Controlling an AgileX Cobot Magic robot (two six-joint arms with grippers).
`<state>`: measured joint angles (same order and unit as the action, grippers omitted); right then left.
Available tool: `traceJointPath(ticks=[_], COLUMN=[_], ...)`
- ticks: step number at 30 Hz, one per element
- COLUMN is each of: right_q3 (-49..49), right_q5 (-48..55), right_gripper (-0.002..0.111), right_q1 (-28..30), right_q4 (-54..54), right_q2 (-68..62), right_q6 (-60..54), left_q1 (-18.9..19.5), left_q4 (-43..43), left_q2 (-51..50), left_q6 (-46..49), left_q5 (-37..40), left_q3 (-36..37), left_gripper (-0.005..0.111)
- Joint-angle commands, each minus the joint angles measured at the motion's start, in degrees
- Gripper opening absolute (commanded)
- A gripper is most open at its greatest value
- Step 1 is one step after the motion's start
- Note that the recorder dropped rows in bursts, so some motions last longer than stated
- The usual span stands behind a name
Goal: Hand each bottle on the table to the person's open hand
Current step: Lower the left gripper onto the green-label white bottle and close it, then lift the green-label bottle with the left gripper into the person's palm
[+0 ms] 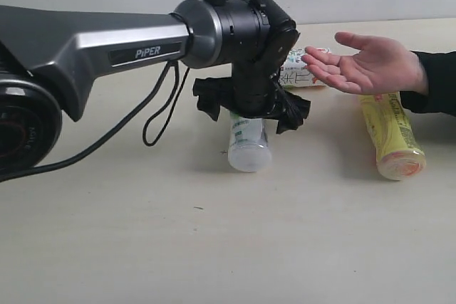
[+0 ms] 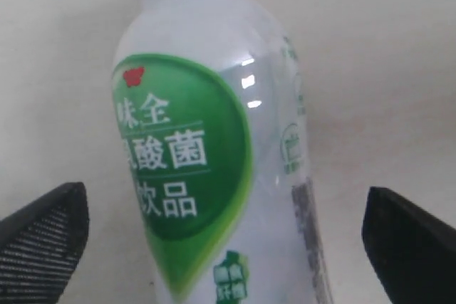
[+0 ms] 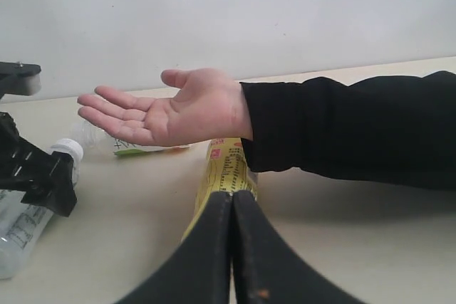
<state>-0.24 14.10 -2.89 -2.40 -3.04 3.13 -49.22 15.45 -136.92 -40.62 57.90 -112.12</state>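
A cloudy white bottle point(image 1: 249, 146) with a green label lies on the table point(image 1: 214, 247), base toward the camera. My left gripper point(image 1: 249, 115) hangs right over it, open. In the left wrist view the bottle point(image 2: 214, 154) lies between the two black fingers point(image 2: 50, 229), which stand apart from its sides. The person's open hand point(image 1: 367, 63) hovers palm up at the right. A yellow tea bottle point(image 1: 392, 137) lies under it, and a clear bottle with a white floral label point(image 1: 299, 70) lies behind it. My right gripper point(image 3: 231, 201) is shut and empty, pointing at the yellow bottle point(image 3: 226, 169).
The person's black sleeve point(image 1: 436, 82) comes in from the right edge. A black cable point(image 1: 160, 108) loops down from the left arm over the table. In the right wrist view the left gripper point(image 3: 35, 169) shows beside the white bottle point(image 3: 21, 226).
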Motion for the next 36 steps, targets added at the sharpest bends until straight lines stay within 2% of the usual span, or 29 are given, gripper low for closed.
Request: traceJointPath(ticks=[1, 5, 9, 12, 13, 19, 25, 32, 36], right_q3=[0.2, 0.2, 0.2, 0.2, 0.2, 0.2, 0.2, 0.2, 0.2], right_q5=[-0.3, -0.3, -0.3, -0.3, -0.3, -0.3, -0.3, -0.3, -0.3], right_gripper=[0.000, 0.000, 0.000, 0.000, 0.000, 0.000, 0.000, 0.000, 0.000], right_q1=[0.2, 0.2, 0.2, 0.2, 0.2, 0.2, 0.2, 0.2, 0.2], right_q4=[-0.2, -0.2, -0.2, -0.2, -0.2, -0.2, -0.2, -0.2, -0.2], right_q2=[0.2, 0.2, 0.2, 0.2, 0.2, 0.2, 0.2, 0.2, 0.2], right_q6=[-0.1, -0.1, -0.1, -0.1, -0.1, -0.1, -0.1, -0.1, -0.1], left_q1=[0.2, 0.2, 0.3, 0.3, 0.3, -0.8, -3.7, -7.1, -7.7], left_q4=[0.5, 0.5, 4.0, 6.5, 6.8, 7.1, 9.6, 9.0, 2.5], left_q2=[-1.4, -1.4, -1.4, -0.9, -0.5, 2.9, 7.5, 11.8, 12.2], left_q6=[-0.6, -0.6, -2.8, -4.5, -4.5, -5.4, -12.5, -11.9, -7.0], left_q5=[-1.2, -0.3, 4.5, 7.6, 8.1, 8.4, 6.7, 1.0, 1.0], left_q3=[0.1, 0.1, 0.1, 0.1, 0.1, 0.1, 0.1, 0.1, -3.0], left_gripper=[0.093, 0.059, 0.024, 0.003, 0.000, 0.000, 0.000, 0.000, 0.000])
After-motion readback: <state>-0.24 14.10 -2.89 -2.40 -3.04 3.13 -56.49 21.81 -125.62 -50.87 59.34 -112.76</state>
